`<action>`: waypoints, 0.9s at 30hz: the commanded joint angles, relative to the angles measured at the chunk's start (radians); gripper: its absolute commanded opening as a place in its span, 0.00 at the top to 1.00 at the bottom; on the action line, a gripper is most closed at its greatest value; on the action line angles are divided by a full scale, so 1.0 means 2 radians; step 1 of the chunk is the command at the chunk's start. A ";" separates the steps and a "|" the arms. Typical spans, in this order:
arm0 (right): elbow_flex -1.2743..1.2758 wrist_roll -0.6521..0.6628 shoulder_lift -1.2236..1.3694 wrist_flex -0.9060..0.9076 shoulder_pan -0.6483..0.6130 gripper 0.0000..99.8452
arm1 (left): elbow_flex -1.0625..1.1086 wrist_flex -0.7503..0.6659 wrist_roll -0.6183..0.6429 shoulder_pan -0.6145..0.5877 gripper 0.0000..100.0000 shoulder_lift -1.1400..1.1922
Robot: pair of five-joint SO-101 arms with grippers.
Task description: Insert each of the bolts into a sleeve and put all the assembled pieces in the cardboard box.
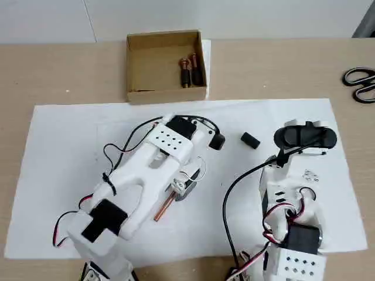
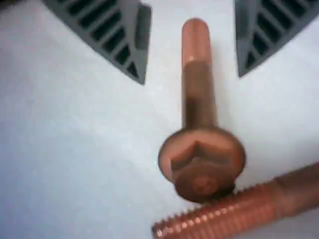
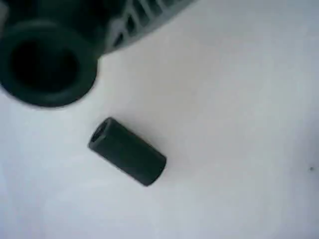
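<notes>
Two copper bolts lie on the white paper. One bolt (image 2: 199,99) lies between the open fingers of my left gripper (image 2: 190,77), head toward the camera. A second threaded bolt (image 2: 234,211) lies crosswise against that head. From above, a bolt (image 1: 164,208) pokes out under the left gripper (image 1: 179,190). A loose black sleeve (image 3: 127,152) (image 1: 250,140) lies on the paper beside my right gripper (image 1: 304,136). The right gripper looks shut on another black sleeve (image 3: 47,64), seen end-on. The cardboard box (image 1: 136,70) at the back holds assembled pieces (image 1: 190,69).
White paper (image 1: 58,152) covers the table's middle. Scissors (image 1: 360,82) lie at the far right edge. Small metal bits (image 1: 310,174) are part of the right arm. A dark rounded piece (image 1: 218,141) sits beside the left arm's wrist.
</notes>
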 commanded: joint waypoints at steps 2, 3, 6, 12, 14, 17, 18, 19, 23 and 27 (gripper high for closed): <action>-0.002 0.004 -0.002 -0.004 0.003 1.00 | -0.005 -0.020 -0.005 0.001 0.88 0.008; -0.002 0.004 -0.002 -0.004 0.003 1.00 | -0.006 -0.022 -0.008 0.001 0.88 0.012; -0.002 0.004 -0.003 -0.004 0.003 1.00 | -0.016 -0.024 -0.010 0.001 0.88 0.024; -0.002 0.004 -0.003 -0.004 0.003 1.00 | -0.035 -0.024 -0.012 0.001 0.88 0.058; -0.002 0.004 -0.003 -0.004 0.003 1.00 | -0.043 -0.024 -0.012 0.000 0.88 0.071; -0.002 0.004 -0.003 -0.004 0.003 1.00 | -0.063 -0.024 -0.012 0.000 0.88 0.086; -0.002 0.004 -0.003 -0.004 0.003 1.00 | -0.069 -0.024 -0.012 0.000 0.88 0.091; -0.002 0.004 -0.003 -0.004 0.003 1.00 | -0.075 -0.024 -0.012 0.000 0.88 0.097; -0.003 0.004 -0.003 -0.004 0.003 1.00 | -0.084 -0.024 -0.012 0.000 0.88 0.123; -0.003 0.004 -0.003 -0.004 0.003 1.00 | -0.084 -0.024 -0.012 0.000 0.88 0.147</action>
